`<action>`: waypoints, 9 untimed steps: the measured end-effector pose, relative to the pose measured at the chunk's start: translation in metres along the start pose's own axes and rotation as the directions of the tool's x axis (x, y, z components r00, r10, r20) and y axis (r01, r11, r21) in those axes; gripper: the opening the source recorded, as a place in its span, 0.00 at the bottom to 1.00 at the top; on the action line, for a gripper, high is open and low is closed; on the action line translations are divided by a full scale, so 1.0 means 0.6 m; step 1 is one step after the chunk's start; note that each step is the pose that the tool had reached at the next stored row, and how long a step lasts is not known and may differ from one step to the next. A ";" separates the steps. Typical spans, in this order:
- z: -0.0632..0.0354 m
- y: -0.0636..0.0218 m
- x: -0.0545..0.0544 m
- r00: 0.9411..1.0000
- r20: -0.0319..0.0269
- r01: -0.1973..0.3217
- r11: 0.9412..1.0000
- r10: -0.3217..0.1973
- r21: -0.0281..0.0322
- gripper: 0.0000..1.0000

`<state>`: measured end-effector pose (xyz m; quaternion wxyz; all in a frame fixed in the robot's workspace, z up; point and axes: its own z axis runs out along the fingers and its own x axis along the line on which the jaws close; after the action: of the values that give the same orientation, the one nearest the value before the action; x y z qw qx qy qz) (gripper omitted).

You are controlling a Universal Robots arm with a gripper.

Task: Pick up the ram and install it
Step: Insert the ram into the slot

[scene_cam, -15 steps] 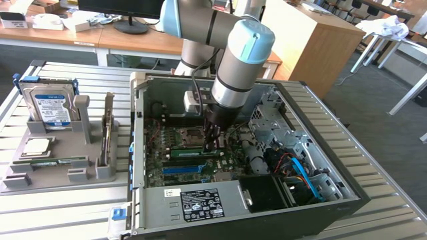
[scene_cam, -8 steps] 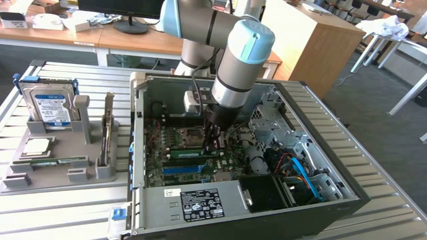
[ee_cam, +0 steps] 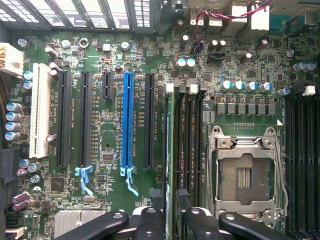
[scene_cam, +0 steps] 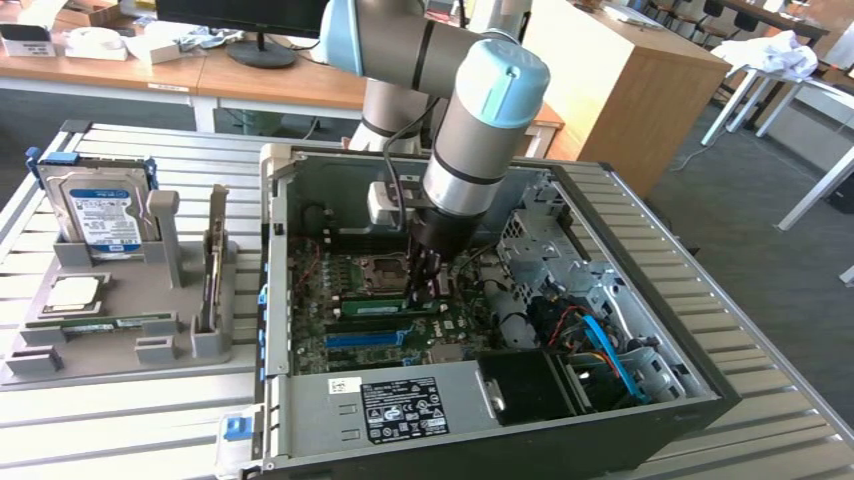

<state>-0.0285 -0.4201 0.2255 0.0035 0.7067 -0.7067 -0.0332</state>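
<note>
Pincer: the black-fingered pincer [scene_cam: 427, 288] [ee_cam: 173, 216] hangs low inside the open black computer case [scene_cam: 534, 455]. It is released, its fingers [ee_cam: 150, 222] spread apart and gripping nothing.
Ram: the long thin green circuit-board ram stick [scene_cam: 387, 304] [ee_cam: 169, 150] stands on edge in a memory slot of the green motherboard [ee_cam: 145, 55]. It sits between the spread fingers, just beside the silver processor socket [ee_cam: 245, 170].
Seating: whether the slot's clips have latched cannot be told.
Board: a long blue expansion slot [ee_cam: 127, 120] lies near the ram stick, on the side away from the socket.
Holder: a grey moulded holder [scene_cam: 120, 355] sits on the slatted metal table [scene_cam: 134, 430], to the exterior view's left of the case.
Holder's load: a blue-labelled metal hard drive [scene_cam: 100, 215] stands upright. A square silver processor chip [scene_cam: 74, 292] lies flat, and a second green memory stick [scene_cam: 107, 322] lies along a groove.
</note>
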 end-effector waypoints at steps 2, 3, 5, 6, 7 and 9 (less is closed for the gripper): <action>-0.002 0.000 0.000 1.000 0.000 0.000 1.000 0.000 0.000 0.25; -0.004 0.000 0.000 1.000 0.000 0.000 1.000 0.000 0.000 0.25; -0.010 0.001 0.000 1.000 0.000 0.000 1.000 0.000 0.000 0.25; -0.013 0.001 -0.001 1.000 0.000 0.000 1.000 0.000 0.000 0.25; -0.017 0.001 -0.001 1.000 0.000 0.000 1.000 0.000 0.000 0.25; -0.025 0.000 -0.001 1.000 0.000 0.000 1.000 0.000 0.000 0.25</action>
<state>-0.0280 -0.4201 0.2404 0.0036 0.7067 -0.7068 -0.0332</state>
